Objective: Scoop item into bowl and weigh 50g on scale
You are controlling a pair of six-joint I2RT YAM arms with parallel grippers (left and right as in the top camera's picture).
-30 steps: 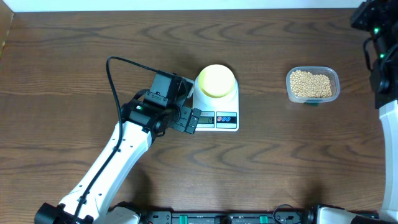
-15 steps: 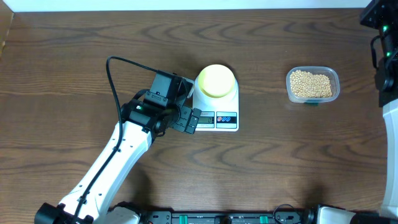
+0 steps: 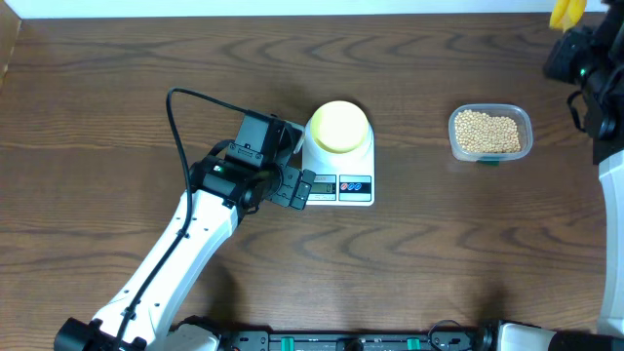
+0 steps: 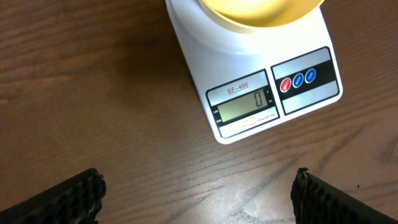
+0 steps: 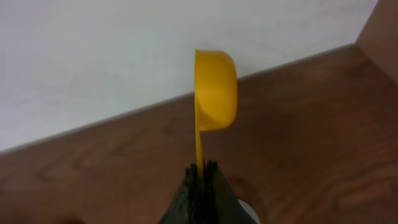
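The pale-yellow bowl [image 3: 338, 127] stands on the white scale [image 3: 343, 188], whose display reads 0 in the left wrist view. My left gripper [image 3: 295, 187] hangs open just left of the scale's front edge, over bare wood, with nothing between its fingers [image 4: 62, 200]. In that view the scale [image 4: 273, 93] and the bowl's rim [image 4: 261, 12] lie ahead. The item, beige beans [image 3: 487, 131], fills a clear tub at the right. At the far right corner my right gripper [image 3: 567, 34] is shut on the thin handle of a yellow scoop [image 3: 565, 10], held edge-on with its cup [image 5: 216, 90] up and away from the fingers.
The clear plastic tub [image 3: 525, 122] sits right of the scale with a stretch of bare wood between them. A black cable [image 3: 175, 127] loops over the left arm. The table's back edge meets a white wall [image 5: 124, 56].
The right arm has swung back leftward at the far right corner, and the yellow scoop now shows at the top edge. The left arm, bowl and scale have not moved.
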